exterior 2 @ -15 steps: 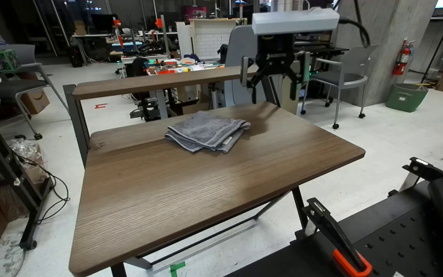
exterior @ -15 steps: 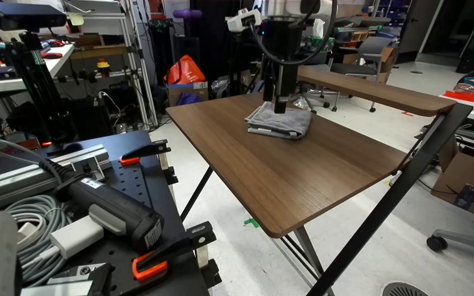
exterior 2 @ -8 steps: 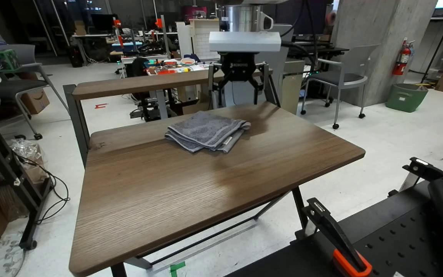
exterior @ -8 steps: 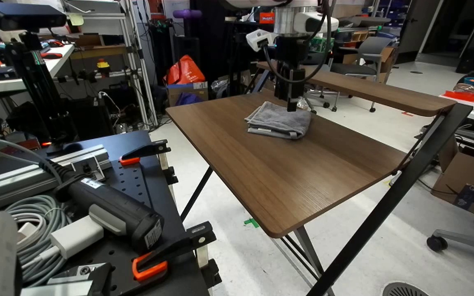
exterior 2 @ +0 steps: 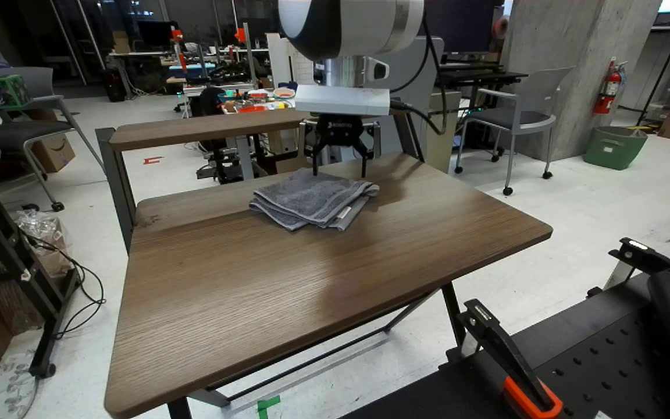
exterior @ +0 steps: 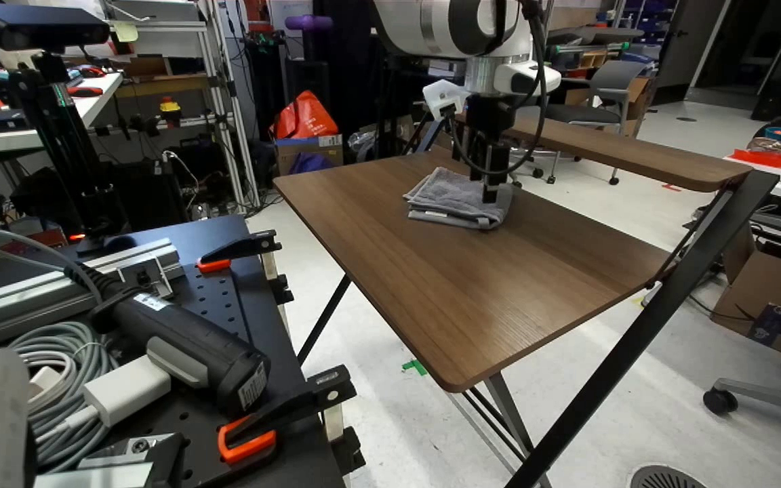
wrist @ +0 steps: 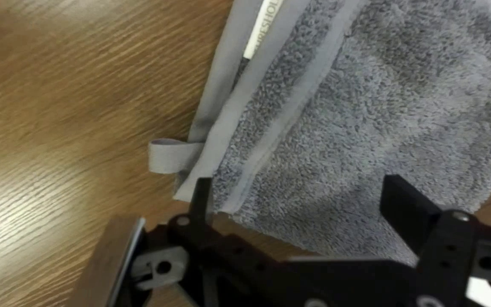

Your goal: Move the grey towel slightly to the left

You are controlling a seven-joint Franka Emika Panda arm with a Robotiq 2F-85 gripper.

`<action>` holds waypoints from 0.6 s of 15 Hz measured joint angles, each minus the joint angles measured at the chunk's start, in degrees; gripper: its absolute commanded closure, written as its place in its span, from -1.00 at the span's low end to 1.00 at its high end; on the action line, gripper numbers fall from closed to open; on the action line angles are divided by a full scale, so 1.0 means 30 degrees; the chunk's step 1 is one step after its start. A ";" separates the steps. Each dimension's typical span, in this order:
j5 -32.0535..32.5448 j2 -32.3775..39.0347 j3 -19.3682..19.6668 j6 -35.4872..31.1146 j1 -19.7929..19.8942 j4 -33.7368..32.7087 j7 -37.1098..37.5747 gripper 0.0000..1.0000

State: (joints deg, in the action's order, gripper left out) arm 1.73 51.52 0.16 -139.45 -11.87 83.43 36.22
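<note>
The grey towel lies folded on the brown tabletop. It also shows in an exterior view and fills much of the wrist view, where a white label and a small grey loop stick out at its edge. My gripper is open and empty, pointing down over the towel's back edge. In the wrist view the gripper's fingers stand wide apart, with towel and a strip of wood between them. I cannot tell whether the fingertips touch the cloth.
A raised wooden shelf runs along one side of the table. A black bench with clamps, cables and a dark tool stands beside the table. Chairs stand behind it.
My gripper has moved left in the exterior view that faces its two fingers, then come down to the towel, staying open. The towel has not moved.
</note>
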 measured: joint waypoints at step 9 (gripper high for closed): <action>-0.0296 0.2321 0.0078 0.0622 -0.0037 -0.2439 -0.0008 -1.00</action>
State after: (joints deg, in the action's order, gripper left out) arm 0.84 58.48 0.40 -137.58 -11.98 76.11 36.19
